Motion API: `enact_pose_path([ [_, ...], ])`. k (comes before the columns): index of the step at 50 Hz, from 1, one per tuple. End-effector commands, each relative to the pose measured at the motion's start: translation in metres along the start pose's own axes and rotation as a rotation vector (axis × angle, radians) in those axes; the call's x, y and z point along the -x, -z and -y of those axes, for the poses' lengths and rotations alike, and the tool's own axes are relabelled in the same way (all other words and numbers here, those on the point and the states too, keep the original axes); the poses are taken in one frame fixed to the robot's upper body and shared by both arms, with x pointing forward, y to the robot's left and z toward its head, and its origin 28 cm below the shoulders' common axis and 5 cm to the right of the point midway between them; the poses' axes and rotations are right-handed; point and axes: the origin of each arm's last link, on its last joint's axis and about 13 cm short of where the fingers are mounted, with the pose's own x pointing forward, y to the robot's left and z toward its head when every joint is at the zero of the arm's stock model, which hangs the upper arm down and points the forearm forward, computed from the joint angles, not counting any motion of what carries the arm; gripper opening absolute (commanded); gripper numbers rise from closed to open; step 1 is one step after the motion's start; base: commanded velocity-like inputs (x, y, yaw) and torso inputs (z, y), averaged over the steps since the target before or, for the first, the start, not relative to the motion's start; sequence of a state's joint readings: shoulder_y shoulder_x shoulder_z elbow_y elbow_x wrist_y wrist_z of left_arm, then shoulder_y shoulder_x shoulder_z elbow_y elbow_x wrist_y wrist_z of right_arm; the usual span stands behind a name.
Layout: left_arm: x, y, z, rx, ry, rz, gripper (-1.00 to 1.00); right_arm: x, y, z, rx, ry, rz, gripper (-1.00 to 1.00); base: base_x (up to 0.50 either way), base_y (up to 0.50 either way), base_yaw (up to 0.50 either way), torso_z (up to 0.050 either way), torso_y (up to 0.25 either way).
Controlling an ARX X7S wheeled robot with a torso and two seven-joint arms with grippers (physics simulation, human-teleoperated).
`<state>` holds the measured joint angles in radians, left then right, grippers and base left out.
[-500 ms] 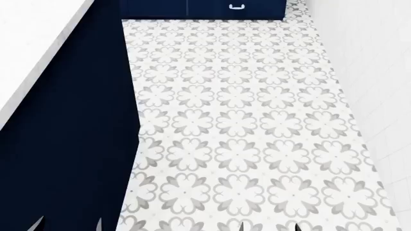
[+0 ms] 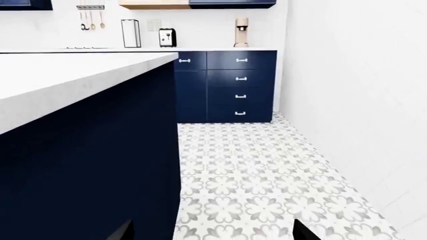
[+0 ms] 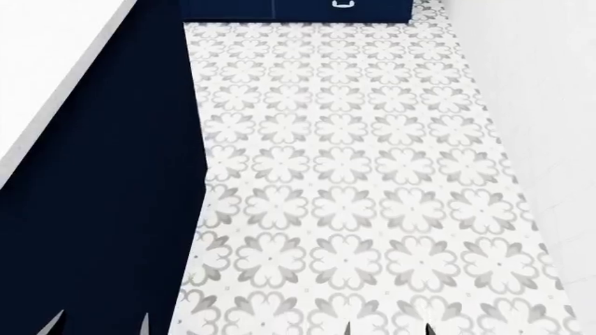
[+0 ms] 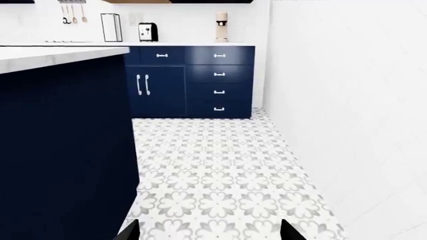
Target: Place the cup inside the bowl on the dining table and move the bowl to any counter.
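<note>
The cup, the bowl and the dining table are out of view in all frames. A counter [image 2: 220,49] with a white top on navy drawers runs along the tiled back wall; it also shows in the right wrist view [image 4: 200,45]. My left gripper [image 3: 100,328] is open and empty, only its fingertips [image 2: 122,231] showing over the floor. My right gripper [image 3: 389,329] is open and empty too, its fingertips [image 4: 131,231] over the patterned floor.
A navy island with a white top [image 3: 42,63] stands close on my left, also in the left wrist view [image 2: 67,75]. A white wall [image 3: 549,105] bounds the right. Grey floral floor tiles [image 3: 345,174] run between them. A toaster [image 2: 167,37] and a bottle [image 2: 241,32] stand on the back counter.
In the head view the floor pattern and the far cabinets have shifted slightly upward. Both grippers keep their place and stay open.
</note>
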<state>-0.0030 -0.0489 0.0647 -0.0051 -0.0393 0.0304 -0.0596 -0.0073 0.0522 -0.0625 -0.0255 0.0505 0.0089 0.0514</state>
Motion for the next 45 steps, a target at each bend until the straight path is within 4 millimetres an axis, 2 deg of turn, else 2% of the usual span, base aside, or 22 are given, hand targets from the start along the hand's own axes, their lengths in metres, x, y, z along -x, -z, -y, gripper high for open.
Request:
enact_pose_path([
  [1, -0.0002, 0.0005, 0.0002, -0.001, 0.001, 0.000, 1.00, 0.0007, -0.0015, 0.0000, 0.006, 0.002, -0.001, 1.00, -0.50, 0.00, 0.00, 0.000, 0.000],
  [17, 0.0011, 0.0008, -0.0023, -0.002, -0.007, -0.002, 1.00, 0.0012, -0.0013, -0.0004, 0.005, 0.000, -0.010, 1.00, -0.50, 0.07, 0.00, 0.000, 0.000],
  [45, 0.0001, 0.0000, -0.0009, -0.001, -0.009, -0.001, 1.00, 0.0007, -0.0014, -0.0009, 0.034, -0.001, 0.001, 1.00, -0.26, 0.49, 0.00, 0.000, 0.000],
])
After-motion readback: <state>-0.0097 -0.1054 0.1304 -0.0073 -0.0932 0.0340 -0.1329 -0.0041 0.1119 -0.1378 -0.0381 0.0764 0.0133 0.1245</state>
